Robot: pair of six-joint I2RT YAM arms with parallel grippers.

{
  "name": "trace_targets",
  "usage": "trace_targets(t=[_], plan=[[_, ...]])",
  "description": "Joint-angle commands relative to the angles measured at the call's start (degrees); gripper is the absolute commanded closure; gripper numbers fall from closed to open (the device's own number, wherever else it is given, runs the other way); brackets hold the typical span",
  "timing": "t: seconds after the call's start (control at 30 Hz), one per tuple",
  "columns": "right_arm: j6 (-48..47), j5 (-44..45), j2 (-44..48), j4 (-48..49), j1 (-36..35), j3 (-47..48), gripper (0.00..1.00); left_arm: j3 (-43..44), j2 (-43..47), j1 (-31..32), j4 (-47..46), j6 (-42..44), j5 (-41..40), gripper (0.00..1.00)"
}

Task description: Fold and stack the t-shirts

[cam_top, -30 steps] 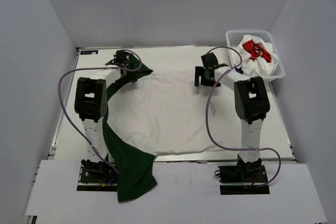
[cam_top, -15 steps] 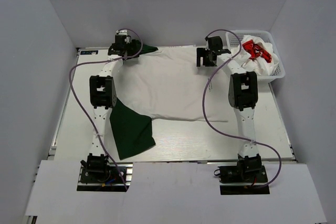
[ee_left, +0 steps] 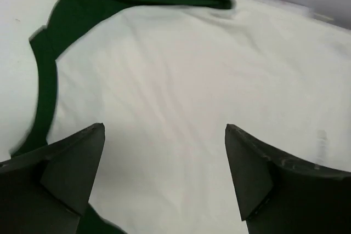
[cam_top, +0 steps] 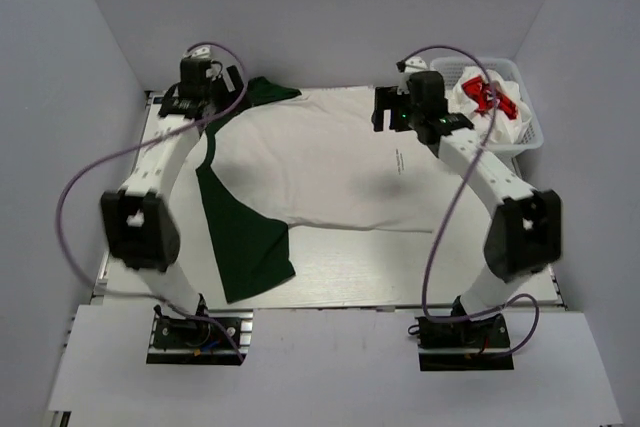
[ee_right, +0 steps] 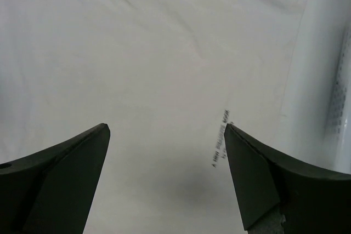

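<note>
One stage likely complete, spreading: with left pincer (ee_left: 164, 130) and right pincer (ee_right: 166, 129) wide apart, empty, over the white-and-green t-shirt (cam_top: 320, 167) laid out on the surface (cam_top: 400, 272), lower, pinch an edge, fold across.

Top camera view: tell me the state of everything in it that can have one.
white and green t-shirt, spread out flat, not folded.
left gripper, jaws open, empty.
right gripper, jaws open, empty.
basket, upright, loaded.
red-print t-shirt, crumpled inside the basket.

Bare table (cam_top: 350, 267) nearside of t-shirt (cam_top: 320, 167) — basket (cam_top: 531, 119) blocks far-right corner.
</note>
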State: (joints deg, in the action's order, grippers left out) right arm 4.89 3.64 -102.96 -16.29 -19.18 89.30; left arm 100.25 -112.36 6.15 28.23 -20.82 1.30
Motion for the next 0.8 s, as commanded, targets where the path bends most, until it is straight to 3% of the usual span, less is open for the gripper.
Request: trace_targets(t=[0.0, 0.13, 0.17, 0.23, 0.33, 0.47, 0.77], plan=[[8.5, -1.4, 12.9, 9.7, -0.4, -20.8, 0.10, -26.9, 28.7, 0.9, 4.6, -11.8, 0.3, 0.00], [14.6, -3.0, 22.4, 15.6, -0.7, -33.8, 0.10, -51.6, 48.3, 1.4, 3.9, -20.2, 2.8, 0.00], [15.2, -3.0, 24.4, 17.3, -0.9, -35.0, 0.10, -54.6, 55.2, 1.4, 6.6, -22.7, 5.7, 0.00], [16.1, -3.0, 26.8, 17.0, -1.1, -36.8, 0.10, -59.6, 60.2, 1.4, 11.3, -22.8, 9.7, 0.00], [16.1, -2.7, 27.5, 13.4, -0.9, -36.7, 0.10, -63.9, 68.0, 1.4, 21.9, -23.8, 8.1, 0.00], [16.9, -0.5, 29.1, 13.7, -0.9, -39.4, 0.10, -67.6, 68.3, 1.4, 30.0, -25.4, 8.1, 0.00], [17.3, -1.4, 27.5, 15.2, -0.7, -41.1, 0.10, -72.6, 58.2, 2.7, 27.8, -29.9, 9.1, 0.00]])
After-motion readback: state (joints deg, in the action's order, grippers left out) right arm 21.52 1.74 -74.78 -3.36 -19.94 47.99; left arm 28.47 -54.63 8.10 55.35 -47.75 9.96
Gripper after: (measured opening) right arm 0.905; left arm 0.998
